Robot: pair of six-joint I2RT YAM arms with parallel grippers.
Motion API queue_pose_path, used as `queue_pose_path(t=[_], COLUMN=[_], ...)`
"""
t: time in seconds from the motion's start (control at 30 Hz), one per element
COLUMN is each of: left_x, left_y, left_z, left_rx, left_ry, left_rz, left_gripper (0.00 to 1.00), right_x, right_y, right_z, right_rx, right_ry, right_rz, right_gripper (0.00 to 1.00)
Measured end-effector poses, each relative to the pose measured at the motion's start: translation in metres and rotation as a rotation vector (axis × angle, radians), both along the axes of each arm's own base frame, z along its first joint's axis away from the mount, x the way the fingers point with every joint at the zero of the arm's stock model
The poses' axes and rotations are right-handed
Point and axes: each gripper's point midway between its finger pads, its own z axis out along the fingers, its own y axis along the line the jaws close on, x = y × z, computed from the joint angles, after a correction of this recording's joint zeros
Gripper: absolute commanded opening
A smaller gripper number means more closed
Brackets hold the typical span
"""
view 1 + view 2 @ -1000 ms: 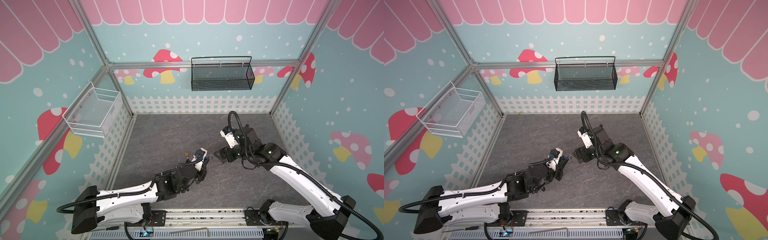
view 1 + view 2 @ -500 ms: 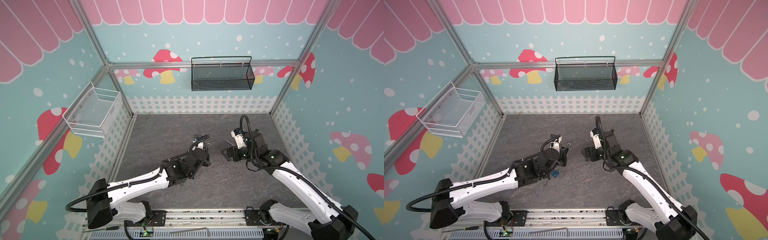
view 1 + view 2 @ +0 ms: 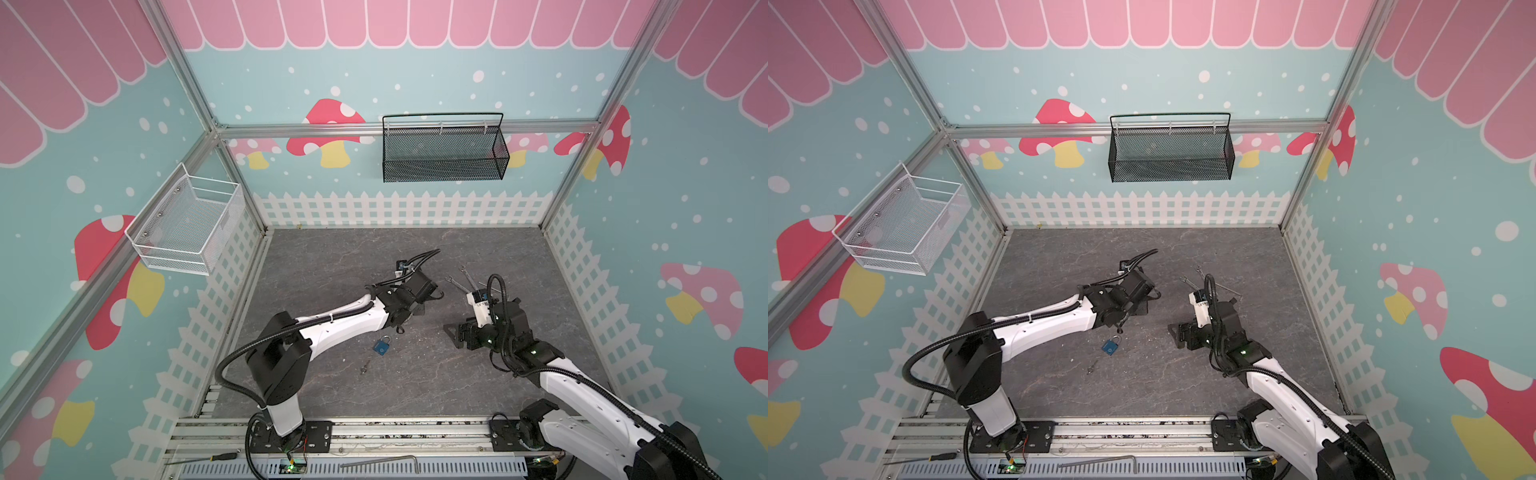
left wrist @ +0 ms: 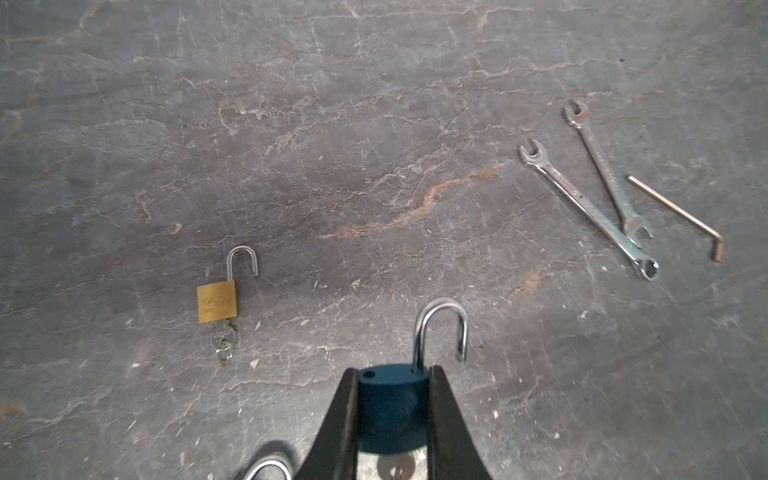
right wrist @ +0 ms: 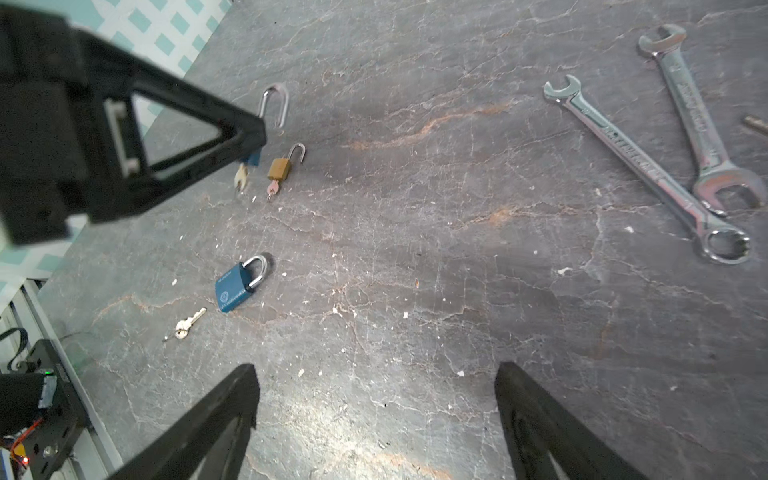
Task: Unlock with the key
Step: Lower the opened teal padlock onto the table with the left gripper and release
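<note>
A combination wrench and an open-end wrench lie crossed near the right claw, a bent hex key just beside them; a black mesh basket hangs well apart

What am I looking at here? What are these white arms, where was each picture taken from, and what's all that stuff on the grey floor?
These are two white robot arms, each ending in a black two-fingered end effector. Two pictures look down on the whole scene from overhead. The other two come from a camera on each arm's wrist.

The left end effector is shut on a blue padlock with an open steel shackle, and an inserted key hangs from its base. The right end effector is open and holds nothing.

On the grey stone-patterned table lie:
- a small brass padlock, its shackle open too
- a second blue padlock, shut, with a loose silver key beside it
- two crossed steel spanners
- a bent metal hex key
</note>
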Motion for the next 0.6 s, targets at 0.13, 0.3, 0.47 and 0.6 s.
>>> queue_pose_path(t=[0.13, 0.3, 0.47, 0.6], left_x=[0.014, 0.022, 0.031, 0.036], left_y=[-0.002, 0.001, 0.0, -0.001], left_z=[-0.021, -0.047, -0.064, -0.074], left_rx=[0.006, 0.03, 0.047, 0.06], left_ry=[0.051, 0.107, 0.137, 0.154], left_rz=[0.031, 0.063, 0.081, 0.089], left_gripper=[0.0, 0.0, 0.0, 0.0], right_x=[-0.001, 0.007, 0.008, 0.008], right_y=[0.001, 0.004, 0.005, 0.006], right_z=[-0.005, 0.003, 0.0, 0.003], right_rx=[0.018, 0.041, 0.042, 0.048], right_ry=[-0.026, -0.071, -0.069, -0.079], right_rz=[0.006, 0.005, 0.006, 0.008], right_gripper=[0.92, 0.91, 0.91, 0.91])
